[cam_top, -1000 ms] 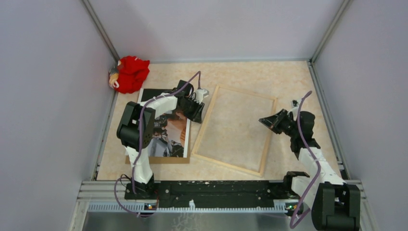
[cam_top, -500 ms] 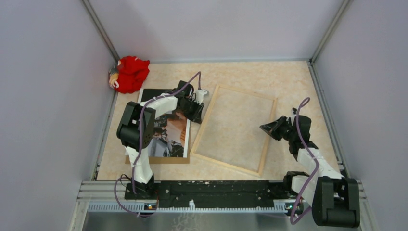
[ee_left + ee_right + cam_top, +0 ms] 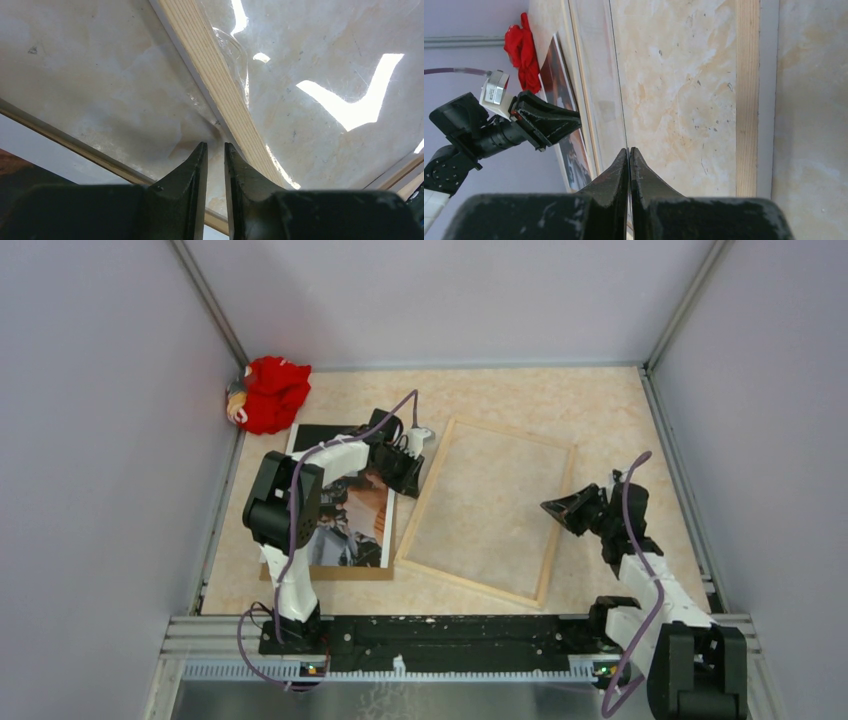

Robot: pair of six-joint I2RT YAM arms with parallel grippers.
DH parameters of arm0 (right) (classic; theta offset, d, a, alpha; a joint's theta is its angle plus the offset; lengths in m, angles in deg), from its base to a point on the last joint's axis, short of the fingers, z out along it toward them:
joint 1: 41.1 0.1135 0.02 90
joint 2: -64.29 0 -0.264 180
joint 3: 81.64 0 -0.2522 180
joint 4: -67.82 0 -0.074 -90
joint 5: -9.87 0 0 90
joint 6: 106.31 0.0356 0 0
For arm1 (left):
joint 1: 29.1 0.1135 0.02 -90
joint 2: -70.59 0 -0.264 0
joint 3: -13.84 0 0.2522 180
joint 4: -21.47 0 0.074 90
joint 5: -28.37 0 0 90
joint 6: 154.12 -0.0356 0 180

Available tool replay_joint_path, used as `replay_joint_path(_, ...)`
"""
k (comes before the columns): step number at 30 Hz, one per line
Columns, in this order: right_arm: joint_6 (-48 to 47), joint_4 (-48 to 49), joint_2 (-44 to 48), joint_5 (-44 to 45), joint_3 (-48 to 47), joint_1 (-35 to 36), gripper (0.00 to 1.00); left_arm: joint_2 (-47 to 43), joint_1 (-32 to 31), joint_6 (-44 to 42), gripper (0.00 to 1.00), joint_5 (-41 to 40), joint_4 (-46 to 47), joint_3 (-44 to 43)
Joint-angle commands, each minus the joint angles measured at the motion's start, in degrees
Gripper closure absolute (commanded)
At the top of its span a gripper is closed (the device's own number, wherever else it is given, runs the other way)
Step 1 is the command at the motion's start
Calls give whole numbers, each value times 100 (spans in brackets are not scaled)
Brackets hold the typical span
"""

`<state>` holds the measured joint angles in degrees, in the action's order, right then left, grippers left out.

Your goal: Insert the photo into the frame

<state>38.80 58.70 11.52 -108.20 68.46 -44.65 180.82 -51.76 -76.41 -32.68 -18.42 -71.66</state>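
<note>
1. Right tool [image 3: 629, 151]: the jaws are closed tip against tip, with the thin edge of the clear pane held between them. It sits at the right rail of the frame [image 3: 470, 583], pointing left across the pane.

2. Frame: it lies flat on the desk [image 3: 520, 400], pale wood back upward, with its long axis running near to far and slightly skewed. The rails are thin with straight grain. The clear pane [image 3: 325, 60] shows the marbled desk through it and carries hard glare patches.

3. Photo [image 3: 350, 530]: it lies flat just left of the frame, its long axis nearly parallel to the frame's. It is a glossy print, dark brown and orange, with a thin white border. It rests on a plain brown backing board [image 3: 330, 572], which shows past the photo's near edge.

4. Left tool [image 3: 213, 150]: the jaws stand a narrow slit apart, with nothing between them. The tips are over the bare desk strip along the frame's left rail, about midway along it.

5. Governing relation: the photo lies directly left of the frame's left rail, on the left arm's side. I judge the left arm better placed to take the photo's right edge.

6. Beyond the frame's far-left corner, a red cloth bundle [image 3: 270, 392] sits against the wall.
</note>
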Motion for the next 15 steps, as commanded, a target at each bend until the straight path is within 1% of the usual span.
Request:
replay_joint_path(1,349,-114,103,-169,-214,-33,100,24,-35,-1,75,124,144,56)
replay_joint_path(3,546,-10,84,-293,-251,-32,100,25,-37,7,76,124,152,60)
replay_joint_path(8,1195,679,93,-546,-275,13,100,32,-55,14,79,143,153,47)
replay_joint_path(15,1469,934,118,-360,-585,443,100,38,-72,28,82,149,165,65)
